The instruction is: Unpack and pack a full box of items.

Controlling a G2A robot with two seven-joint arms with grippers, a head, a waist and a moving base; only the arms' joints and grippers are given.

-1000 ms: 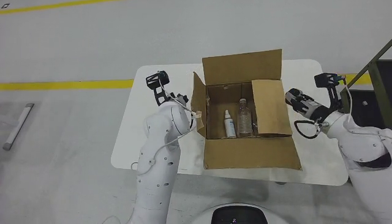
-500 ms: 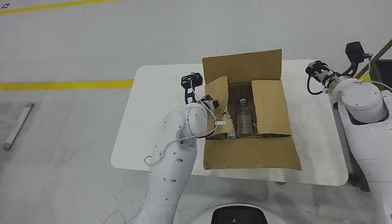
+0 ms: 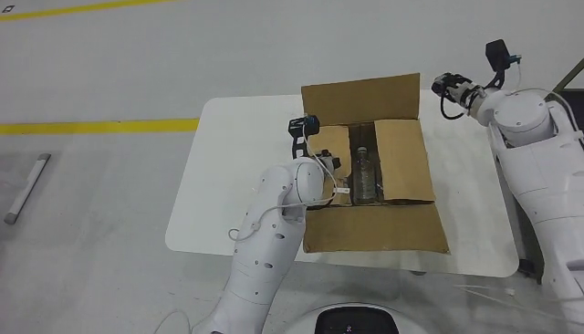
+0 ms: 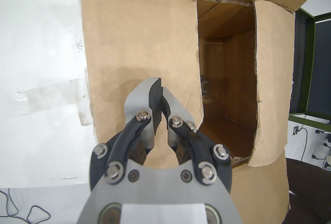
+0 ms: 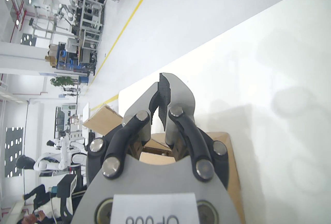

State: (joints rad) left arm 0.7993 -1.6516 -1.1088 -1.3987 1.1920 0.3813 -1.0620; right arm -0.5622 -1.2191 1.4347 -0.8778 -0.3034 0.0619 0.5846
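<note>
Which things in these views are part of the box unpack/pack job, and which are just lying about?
Job: brown cardboard box, flaps partly folded in; clear plastic bottle inside it; left gripper, shut, over one side flap.
Lying about: grey bar on the floor beside the white table; scrap of clear tape on that table.

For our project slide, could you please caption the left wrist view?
The left gripper, shut, poised over a folded-in side flap of the cardboard box on the white table.

White arms [image 3: 274,234], grey left pincer [image 4: 159,85], black links [image 4: 124,137]
</note>
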